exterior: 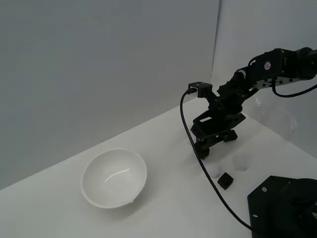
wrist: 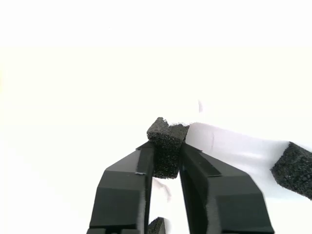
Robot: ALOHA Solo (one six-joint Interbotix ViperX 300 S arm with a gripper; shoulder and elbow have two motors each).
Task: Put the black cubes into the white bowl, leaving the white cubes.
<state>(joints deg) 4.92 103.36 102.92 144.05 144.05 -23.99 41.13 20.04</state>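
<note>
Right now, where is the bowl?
The bowl sits on the table at the exterior view's left, well apart from the end effector and cubes at the right.

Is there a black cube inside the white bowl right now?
No, the exterior view shows the white bowl empty inside, while two black cubes sit on the table and another is pinched in the end effector.

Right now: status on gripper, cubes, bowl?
Gripper shut on one black cube. Two more black cubes on the table, one by two white cubes. White bowl looks empty, off to the exterior view's left; nothing blocking between.
</note>
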